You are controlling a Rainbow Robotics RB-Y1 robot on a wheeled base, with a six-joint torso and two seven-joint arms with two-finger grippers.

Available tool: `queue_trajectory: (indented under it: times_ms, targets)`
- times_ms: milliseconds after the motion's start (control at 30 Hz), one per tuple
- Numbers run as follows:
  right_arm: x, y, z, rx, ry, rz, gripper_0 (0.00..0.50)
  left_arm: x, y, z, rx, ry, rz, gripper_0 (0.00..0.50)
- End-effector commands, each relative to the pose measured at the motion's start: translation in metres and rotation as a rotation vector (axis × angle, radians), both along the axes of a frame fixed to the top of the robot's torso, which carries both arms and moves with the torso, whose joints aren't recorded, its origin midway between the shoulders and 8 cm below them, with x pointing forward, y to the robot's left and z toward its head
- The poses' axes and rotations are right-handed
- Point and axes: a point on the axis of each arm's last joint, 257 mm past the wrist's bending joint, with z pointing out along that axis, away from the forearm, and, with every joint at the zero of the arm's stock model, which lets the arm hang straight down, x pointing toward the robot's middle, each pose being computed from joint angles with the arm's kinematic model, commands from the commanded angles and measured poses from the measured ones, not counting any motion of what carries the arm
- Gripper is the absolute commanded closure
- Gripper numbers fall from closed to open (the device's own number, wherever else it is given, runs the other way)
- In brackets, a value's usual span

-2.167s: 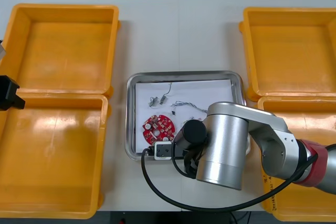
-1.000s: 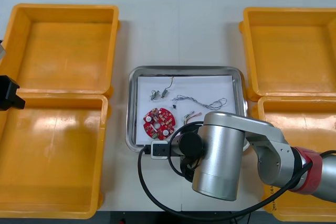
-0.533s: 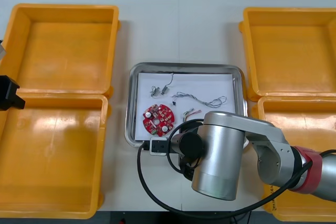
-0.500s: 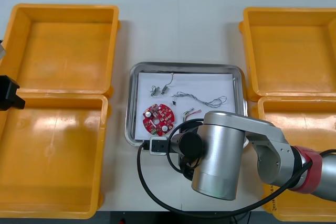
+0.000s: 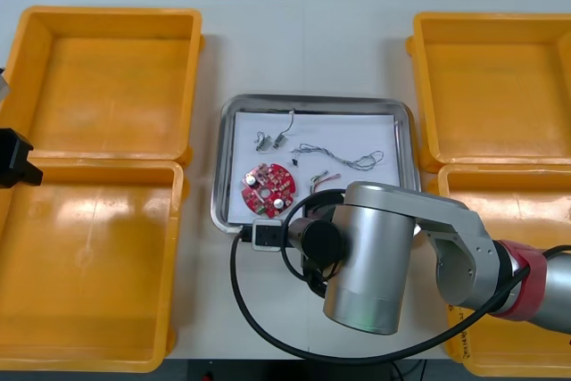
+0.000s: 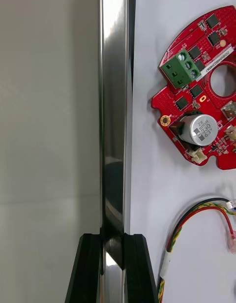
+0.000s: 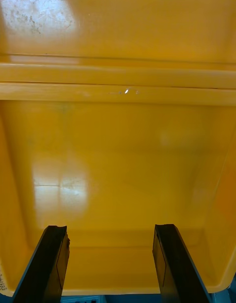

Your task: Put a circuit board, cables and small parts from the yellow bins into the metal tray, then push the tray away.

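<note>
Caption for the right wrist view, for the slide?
Right gripper clamps the rim of the metal tray, red circuit board and red and yellow cable lying inside.

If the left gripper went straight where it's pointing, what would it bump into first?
Probably the bare floor of the yellow plastic bin, seen between the left gripper's open black fingers; depth is hard to judge.
</note>
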Motion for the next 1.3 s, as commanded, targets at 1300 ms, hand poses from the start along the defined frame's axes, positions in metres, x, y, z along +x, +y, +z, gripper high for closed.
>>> queue_trajectory:
  times_ms: [1300]
  targets:
    - [0.106,0.006,0.037,0.054,-0.2,-0.008,0.5,-0.003,0.016,0.015,0.016,-0.025,0.086,0.0]
